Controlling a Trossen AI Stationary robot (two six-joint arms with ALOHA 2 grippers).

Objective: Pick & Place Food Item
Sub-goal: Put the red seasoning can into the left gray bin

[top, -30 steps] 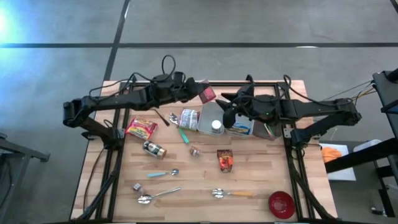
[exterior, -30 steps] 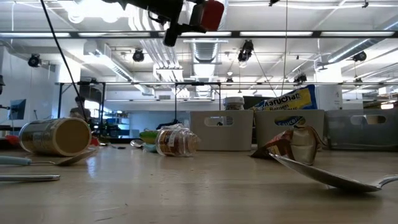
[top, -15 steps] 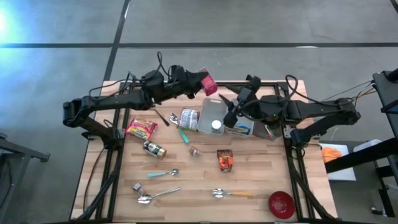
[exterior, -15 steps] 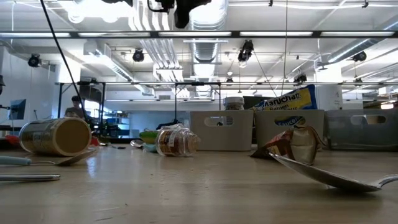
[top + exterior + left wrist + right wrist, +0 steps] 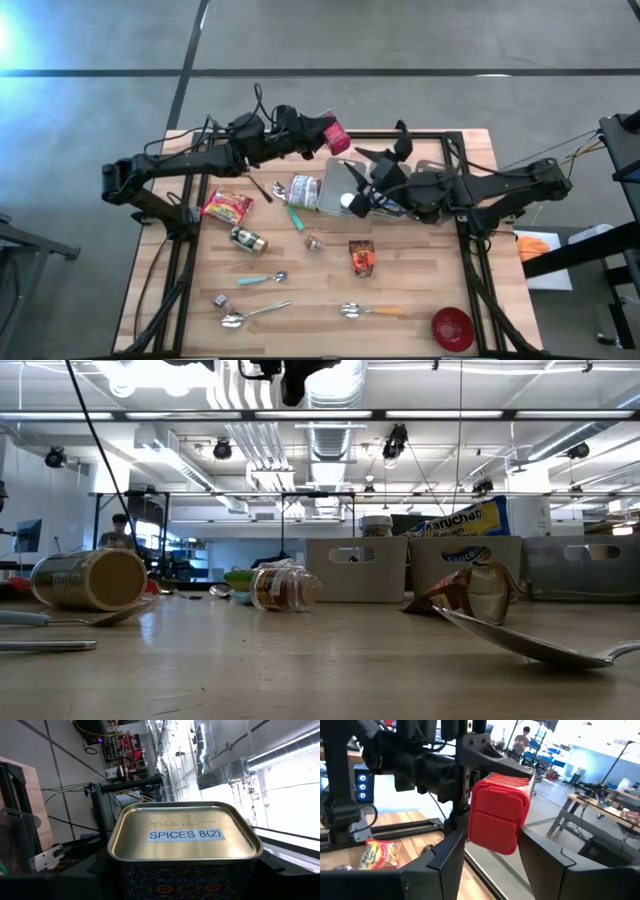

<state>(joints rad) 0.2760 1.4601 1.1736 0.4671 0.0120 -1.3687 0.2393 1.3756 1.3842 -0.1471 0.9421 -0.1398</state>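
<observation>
A spice tin (image 5: 337, 137) with a red lid, patterned walls and a gold base (image 5: 185, 837) hangs high over the table's far edge. My left gripper (image 5: 328, 134) is shut on it. My right gripper (image 5: 358, 180) is open over the grey bins, just near of the tin, and points at it. In the right wrist view the red lid (image 5: 500, 815) shows beyond and between its spread fingers (image 5: 445, 865), which touch nothing. In the low view only part of my left gripper (image 5: 293, 375) shows at the top edge, and the tin is out of view there. My left gripper pinches the tin by two opposite walls, one finger (image 5: 495, 764) over its upper wall (image 5: 509, 780) and the other hidden behind the tin. The fingers come about level from the table's left. The tin is lifted clear and lies on its side, lid toward my right gripper.
Grey bins (image 5: 335, 180) at the far middle hold a bottle and noodle packets. On the table lie a can (image 5: 304, 190), a ramen packet (image 5: 227, 207), a jar (image 5: 248, 240), an orange packet (image 5: 362, 257), several spoons and a red bowl (image 5: 452, 327).
My left gripper rose and tipped upward with the tin, lifting it out of the top of the low view, then held still. My right gripper rolled and shifted a little toward the table's near edge, still pointing toward the tin.
</observation>
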